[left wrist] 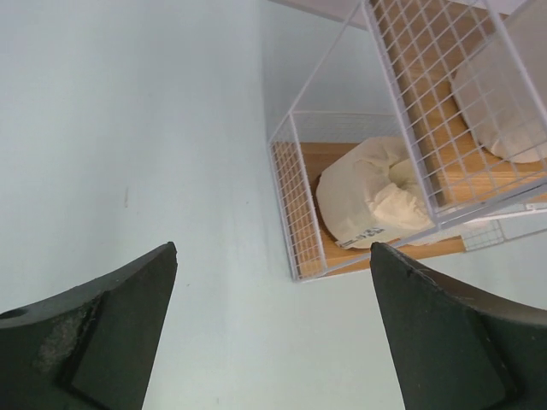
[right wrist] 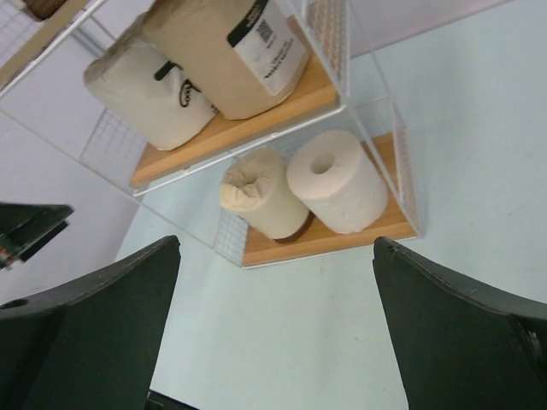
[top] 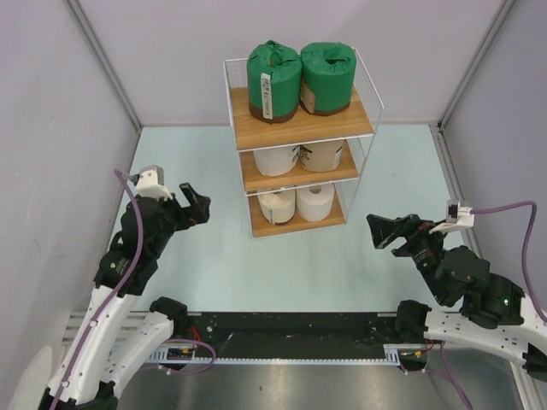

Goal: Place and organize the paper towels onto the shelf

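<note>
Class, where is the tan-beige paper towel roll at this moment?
In the top view, the tan-beige roll sits on the right of the middle board of the shelf, beside a cream-white roll and under the right-hand green roll.

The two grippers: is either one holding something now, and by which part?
Nothing is held. The left gripper and the right gripper are both open and empty.
</note>
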### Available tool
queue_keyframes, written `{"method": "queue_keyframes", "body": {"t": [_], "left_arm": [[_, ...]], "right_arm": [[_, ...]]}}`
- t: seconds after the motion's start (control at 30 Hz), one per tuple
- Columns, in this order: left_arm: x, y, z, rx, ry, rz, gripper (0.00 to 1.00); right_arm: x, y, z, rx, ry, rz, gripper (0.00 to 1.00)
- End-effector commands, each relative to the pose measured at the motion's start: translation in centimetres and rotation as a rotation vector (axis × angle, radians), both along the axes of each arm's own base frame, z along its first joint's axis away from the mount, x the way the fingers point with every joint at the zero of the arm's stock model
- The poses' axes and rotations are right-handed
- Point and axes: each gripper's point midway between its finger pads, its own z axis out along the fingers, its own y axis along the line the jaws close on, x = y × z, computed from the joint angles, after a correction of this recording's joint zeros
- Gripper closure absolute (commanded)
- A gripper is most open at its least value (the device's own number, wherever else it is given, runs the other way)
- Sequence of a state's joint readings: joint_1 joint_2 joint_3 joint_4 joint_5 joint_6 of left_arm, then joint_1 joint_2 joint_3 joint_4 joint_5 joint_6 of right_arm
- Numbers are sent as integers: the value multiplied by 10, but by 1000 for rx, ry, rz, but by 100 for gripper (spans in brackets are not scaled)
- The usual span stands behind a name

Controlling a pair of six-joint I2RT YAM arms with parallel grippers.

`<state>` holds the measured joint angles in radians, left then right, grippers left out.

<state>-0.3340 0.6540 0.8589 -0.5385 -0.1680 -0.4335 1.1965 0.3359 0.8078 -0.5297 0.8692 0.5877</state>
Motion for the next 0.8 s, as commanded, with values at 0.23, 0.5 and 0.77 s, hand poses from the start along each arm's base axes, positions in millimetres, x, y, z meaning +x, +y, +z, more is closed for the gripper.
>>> {"method": "queue_keyframes", "body": {"t": [0.23,0.5,0.77], "left_arm": [[-33,49,8,98,24,182,0],[-43,55,3,74,-4,204,0],[-45,53,5,44,-27,199,0]], "right_arm": [[-2,-93,-18,96,114,-365,0],[-17,-127,-28,187,112,-348,0],[-18,-128,-29,205,119,-343,0]]}}
